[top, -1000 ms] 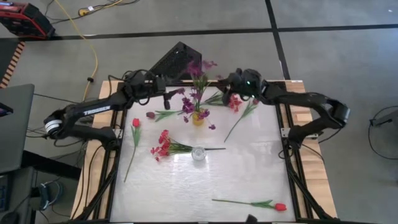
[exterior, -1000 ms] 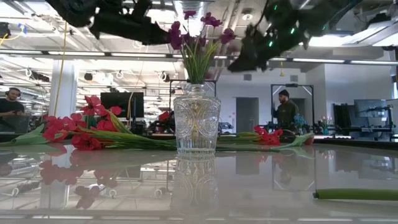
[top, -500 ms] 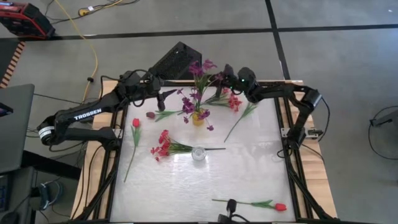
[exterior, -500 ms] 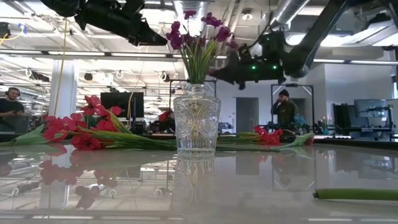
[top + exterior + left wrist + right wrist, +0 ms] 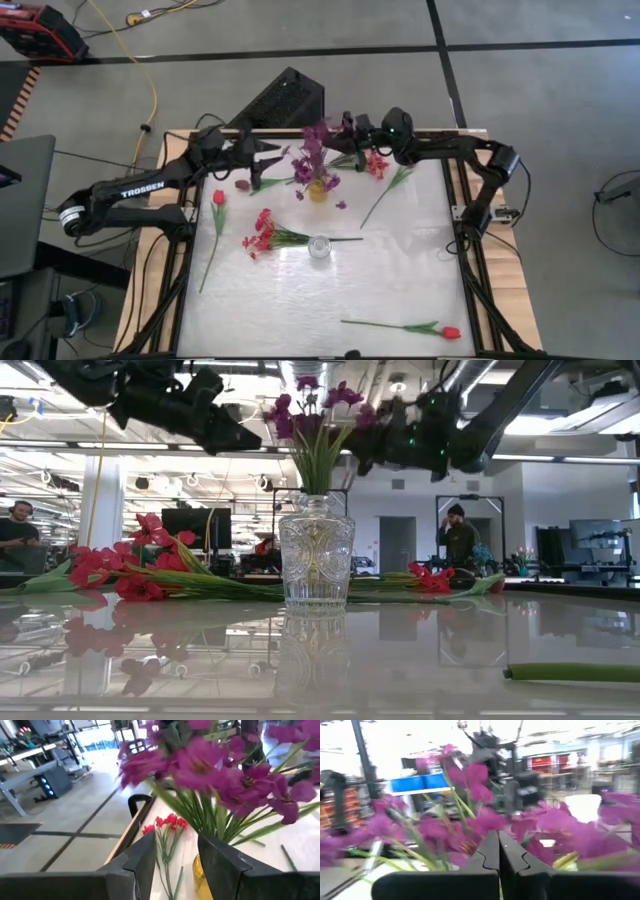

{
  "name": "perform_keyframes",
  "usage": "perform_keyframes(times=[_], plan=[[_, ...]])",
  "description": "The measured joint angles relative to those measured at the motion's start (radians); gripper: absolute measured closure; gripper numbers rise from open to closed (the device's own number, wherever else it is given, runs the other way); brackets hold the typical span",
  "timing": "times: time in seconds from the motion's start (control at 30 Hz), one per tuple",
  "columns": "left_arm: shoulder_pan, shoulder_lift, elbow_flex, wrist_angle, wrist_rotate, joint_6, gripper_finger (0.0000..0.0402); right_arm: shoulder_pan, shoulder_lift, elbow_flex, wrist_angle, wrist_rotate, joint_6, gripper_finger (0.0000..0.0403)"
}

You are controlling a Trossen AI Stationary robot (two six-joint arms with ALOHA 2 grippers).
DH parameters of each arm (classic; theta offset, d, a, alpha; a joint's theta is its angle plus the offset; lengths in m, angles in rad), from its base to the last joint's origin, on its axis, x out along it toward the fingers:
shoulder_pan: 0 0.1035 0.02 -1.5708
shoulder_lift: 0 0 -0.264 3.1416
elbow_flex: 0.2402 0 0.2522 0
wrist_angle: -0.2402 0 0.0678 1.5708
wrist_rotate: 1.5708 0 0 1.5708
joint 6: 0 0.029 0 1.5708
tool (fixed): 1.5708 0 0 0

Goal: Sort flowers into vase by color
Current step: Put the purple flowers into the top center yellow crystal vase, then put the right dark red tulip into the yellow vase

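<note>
Both arms crowd the purple bouquet

The right gripper (image 5: 350,127), jaws clenched on nothing visible, sits at the 2 o'clock side of the purple flowers (image 5: 314,150) standing upright in the yellow vase (image 5: 318,190); the left gripper (image 5: 262,152), jaws released, is at 9 o'clock. Either could knock the stems or tip the vase. Red flowers (image 5: 262,236) lie flat on the worktop (image 5: 400,270), axis 3-to-9, blossoms toward 9.

Purple flowers (image 5: 316,152) upright in vase (image 5: 319,189); red flowers (image 5: 262,232) lie flat.
</note>
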Motion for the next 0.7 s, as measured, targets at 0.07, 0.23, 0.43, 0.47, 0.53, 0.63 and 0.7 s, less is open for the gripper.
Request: perform_keyframes(times=[0.07, 0.23, 0.43, 0.47, 0.53, 0.63, 0.7], plan=[[0.0, -0.021, -0.033, 0.033, 0.0, -0.016, 0.0262, 0.002, -0.045, -0.014, -0.066, 0.002, -0.026, 0.0385], [0.0, -0.082, -0.065, 0.032, -0.033, -0.017, 0.0262, -0.043, -0.151, -0.033, -0.399, 0.144, -0.185, 0.0381], [0.001, -0.139, -0.066, -0.056, -0.042, -0.025, 0.0262, -0.036, -0.228, -0.034, -0.7, 0.159, -0.34, 0.0381], [0.0, -0.147, -0.066, -0.078, -0.042, -0.027, 0.0262, -0.027, -0.24, -0.034, -0.74, 0.158, -0.37, 0.038], [-0.002, -0.16, -0.066, -0.122, -0.043, -0.036, 0.0262, -0.006, -0.267, -0.034, -0.81, 0.157, -0.43, 0.038], [-0.006, -0.176, -0.066, -0.189, -0.051, -0.064, 0.0262, 0.027, -0.32, -0.034, -0.903, 0.157, -0.504, 0.0379], [-0.014, -0.183, -0.066, -0.243, -0.072, -0.104, 0.0262, 0.046, -0.363, -0.034, -0.957, 0.158, -0.52, 0.0378]])
